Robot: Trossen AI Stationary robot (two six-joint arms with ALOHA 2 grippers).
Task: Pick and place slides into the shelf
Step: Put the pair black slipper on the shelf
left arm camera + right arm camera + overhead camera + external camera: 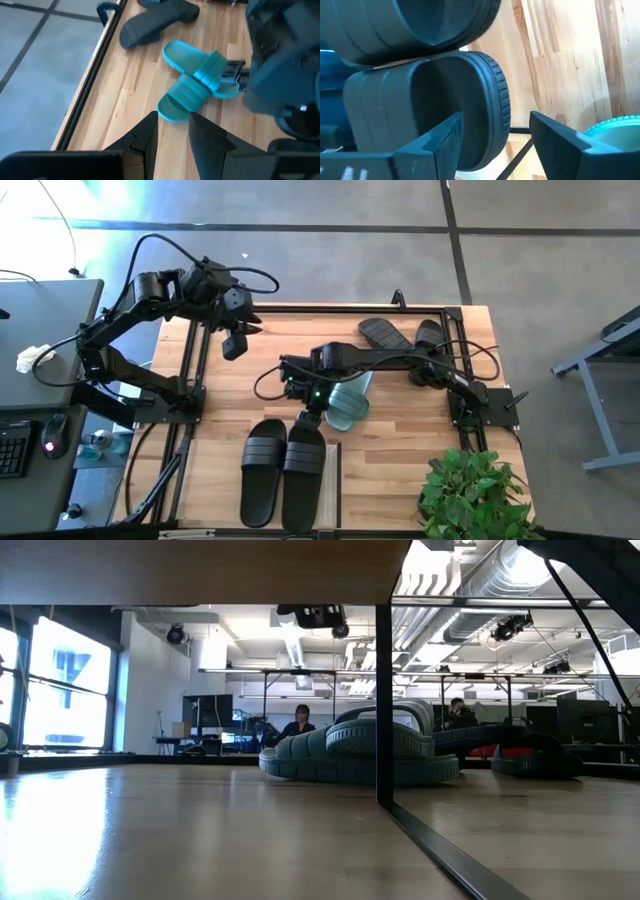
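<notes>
A pair of black rubber slides [283, 470] lies side by side on the light-wood shelf top [334, 480] at the surface's near edge. The right tool [495, 132], fingers apart and holding nothing, hovers beside them. The sage-green pair [197, 82] mid-surface and two more black slides [400, 333] toward the far edge remain. The left tool [172, 130], narrowly open and empty, waits near the far-left corner.

Black slides: 4; two [283, 471] side by side on the shelf [215, 480], two [400, 333] on the table beyond it.
Green slides: 2 [348, 400], overlapping, just beyond the shelf.
Shelves: 1.
Arms: 2.
Plants: 1 [476, 495], right of the shelf.
</notes>
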